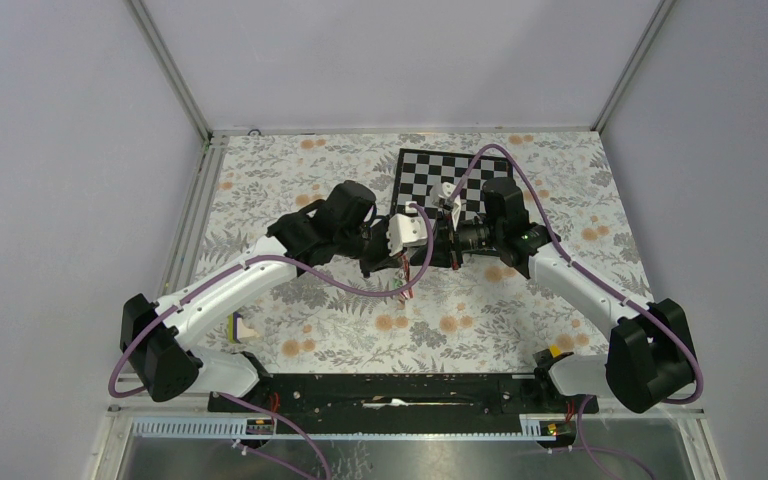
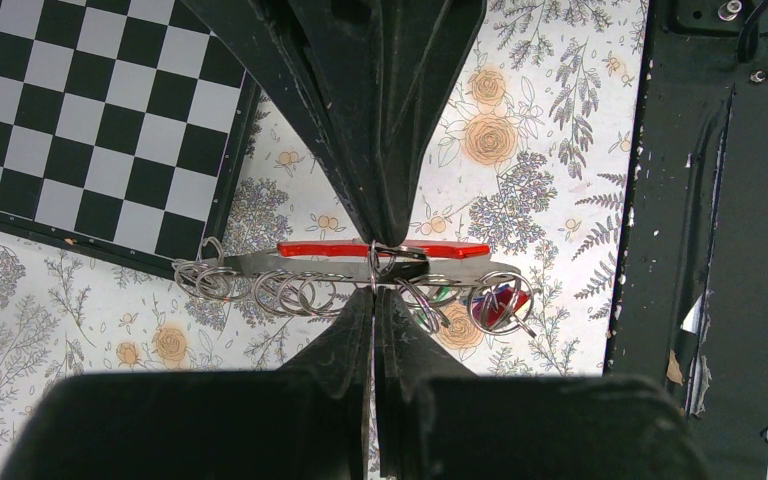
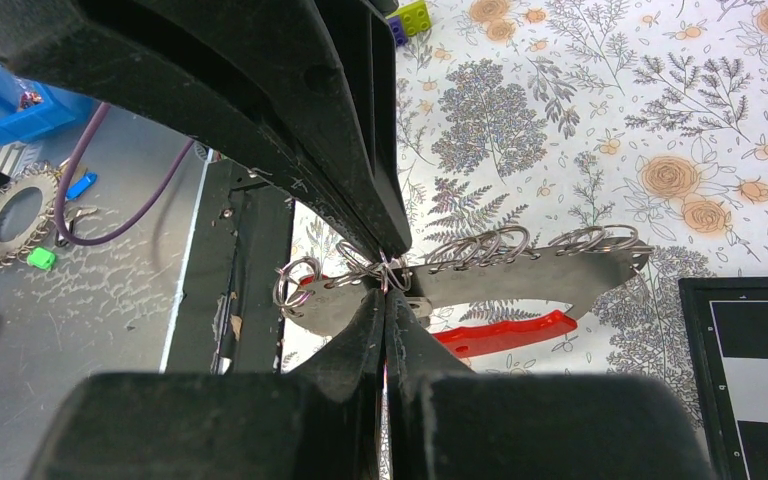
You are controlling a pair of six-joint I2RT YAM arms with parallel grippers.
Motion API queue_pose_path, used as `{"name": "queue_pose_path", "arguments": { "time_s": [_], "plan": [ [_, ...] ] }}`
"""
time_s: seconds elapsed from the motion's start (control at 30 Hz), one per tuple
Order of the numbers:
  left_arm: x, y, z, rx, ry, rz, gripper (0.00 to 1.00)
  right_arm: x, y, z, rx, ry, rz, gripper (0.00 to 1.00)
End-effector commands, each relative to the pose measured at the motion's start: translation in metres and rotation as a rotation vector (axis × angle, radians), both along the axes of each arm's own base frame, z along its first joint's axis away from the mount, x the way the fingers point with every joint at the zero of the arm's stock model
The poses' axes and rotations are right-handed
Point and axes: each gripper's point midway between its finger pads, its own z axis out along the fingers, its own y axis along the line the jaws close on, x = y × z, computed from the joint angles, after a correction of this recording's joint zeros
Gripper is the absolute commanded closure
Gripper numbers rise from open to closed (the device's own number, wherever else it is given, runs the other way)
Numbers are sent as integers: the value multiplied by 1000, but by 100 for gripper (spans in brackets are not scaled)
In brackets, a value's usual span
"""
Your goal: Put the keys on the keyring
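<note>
**A:** Left wrist first. Where does the work lie?

**B:** Right between the tips. The left gripper (image 2: pixel 374 272) is clenched on a flat metal bar (image 2: pixel 260 265) edged with split rings (image 2: pixel 295 295). The bar's long axis runs straight across the view, square to the fingers, with a red strip (image 2: pixel 330 248) along its far side. The scraps of red, blue and green among the rings at its right end are, I judge, the keys (image 2: pixel 488 305), though they are too tangled to be sure.

**A:** And the right wrist?

**B:** The right gripper (image 3: pixel 385 285) is pinched tight on the same bar, at its ring-lined edge near the left end. The rest stretches away to the right, toward the chessboard (image 3: pixel 750 350).

**A:** From above?

**B:** The two grippers meet nose to nose over the floral tablecloth (image 1: pixel 340 330), just in front of the board. The bar itself is partly hidden between them. Neither gripper is nearer, since both have it in hand. I'd say any threading has to run along that long axis, toward the end where the keys are.
</note>
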Motion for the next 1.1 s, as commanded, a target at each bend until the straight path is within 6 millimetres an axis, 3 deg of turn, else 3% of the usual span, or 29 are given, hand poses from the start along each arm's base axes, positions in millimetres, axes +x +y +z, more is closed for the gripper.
{"name": "queue_pose_path", "arguments": {
  "time_s": [0.0,1.07],
  "plan": [
    [4,-9,24,-81,-56,-11,100,2,-1,2,0,-44,5,100],
    [-4,-10,26,-110,-22,-45,100,10,0,-7,-27,-20,-26,100]
  ]
}}
